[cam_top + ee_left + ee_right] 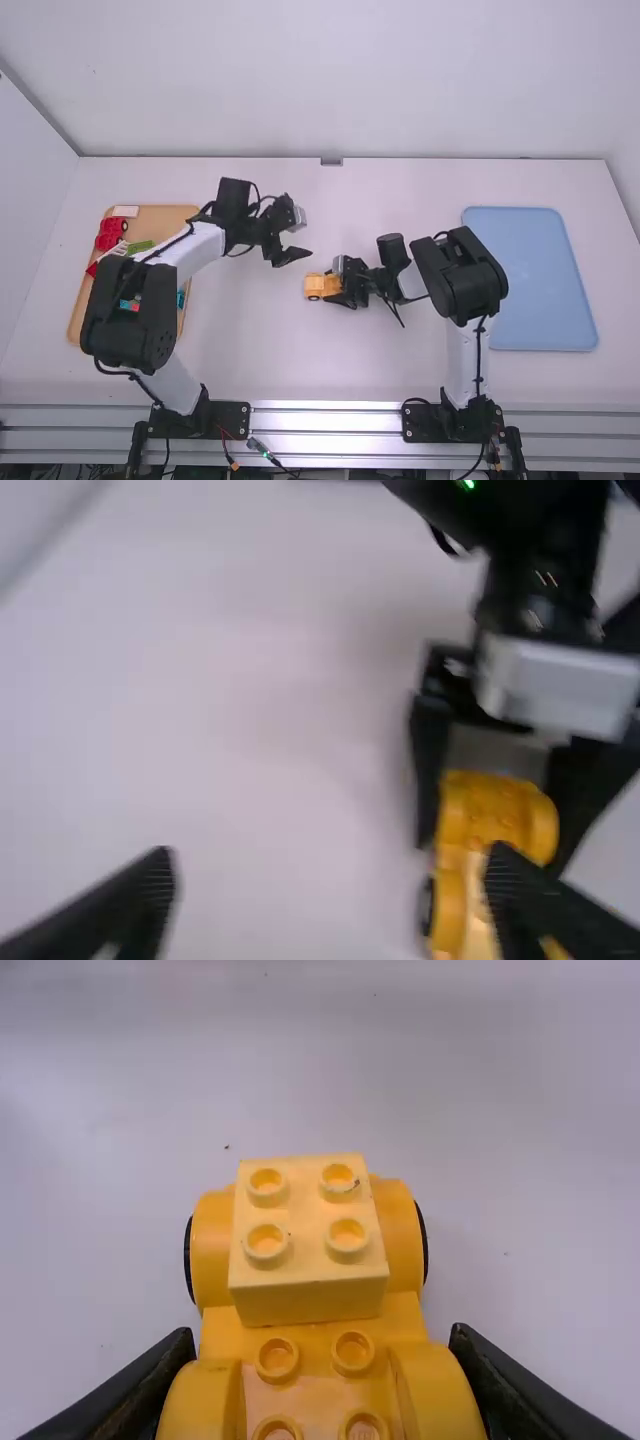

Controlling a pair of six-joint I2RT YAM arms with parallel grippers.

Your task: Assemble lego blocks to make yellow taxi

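Yellow and on wheels, the toy car (315,286) is near the middle of the table (260,340), its body held between the two fingers of the right gripper (322,1345), one on each side. A pale yellow block (308,1210) lies on the end farther from this gripper, and its four knobs face up. Whether it is pressed fully down cannot be told, but the wheels touch the table. The left gripper (330,865) is close to the car, its fingers wide apart and with nothing between them.

Probably the step in hand is to move the left gripper away to the tray for another piece. For doing it well, the right gripper should keep the car level and its grip even on both sides. The left one would do better to keep clear of the block as it leaves; a push on one edge could tilt it or turn the car in the grip. The bare knobs (277,1358) between the right fingers need to remain free.
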